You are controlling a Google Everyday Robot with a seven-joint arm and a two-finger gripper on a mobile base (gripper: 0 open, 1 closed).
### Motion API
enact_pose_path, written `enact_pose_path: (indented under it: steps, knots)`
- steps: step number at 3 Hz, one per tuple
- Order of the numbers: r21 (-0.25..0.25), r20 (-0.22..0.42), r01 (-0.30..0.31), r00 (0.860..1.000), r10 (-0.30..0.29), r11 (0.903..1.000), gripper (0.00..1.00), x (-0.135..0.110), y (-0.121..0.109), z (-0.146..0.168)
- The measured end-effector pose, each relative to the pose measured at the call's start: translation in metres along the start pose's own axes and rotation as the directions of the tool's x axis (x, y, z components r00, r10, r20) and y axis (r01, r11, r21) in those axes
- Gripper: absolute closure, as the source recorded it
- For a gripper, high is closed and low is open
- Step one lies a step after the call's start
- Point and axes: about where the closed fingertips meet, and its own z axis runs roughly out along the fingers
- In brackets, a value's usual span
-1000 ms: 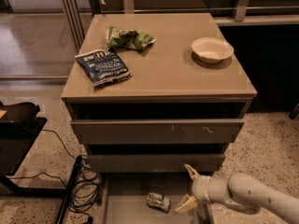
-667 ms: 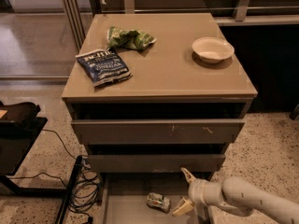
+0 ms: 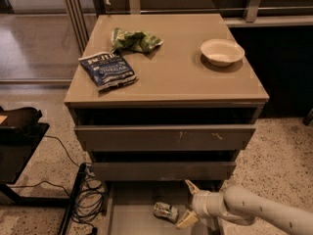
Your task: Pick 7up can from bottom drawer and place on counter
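The gripper (image 3: pixel 189 204) sits low in the lower right of the frame, at the end of a pale arm (image 3: pixel 259 210) that comes in from the bottom right corner. Its two fingers (image 3: pixel 191 187) are spread wide apart, one angled up and left, the other down and left, and they hold nothing.

The 7up can (image 3: pixel 166 212) lies on its side on the grey floor of the bottom drawer (image 3: pixel 131 199), which is pulled out at the bottom centre of the frame. The can is just left of the gripper, close to the tip of the lower finger; whether that tip touches it cannot be told.

Above, the two upper drawers (image 3: pixel 166 137) stand slightly out from the cabinet. On the table (image 3: pixel 186 80), in the upper half of the frame, a dark blue chip bag (image 3: pixel 108 69) lies at the left edge, a crumpled green chip bag (image 3: pixel 135 39) just above and right of it, and a pale bowl (image 3: pixel 222 51) well apart at the right. Black cables (image 3: pixel 88 195) lie on the speckled floor at lower left.
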Motion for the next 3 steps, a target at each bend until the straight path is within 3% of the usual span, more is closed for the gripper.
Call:
enact_pose_path:
  steps: [3]
  knots:
    - [-0.049, -0.052, -0.082, 0.995, 0.08, 0.9954, 0.0, 0.051, 0.018, 0.06]
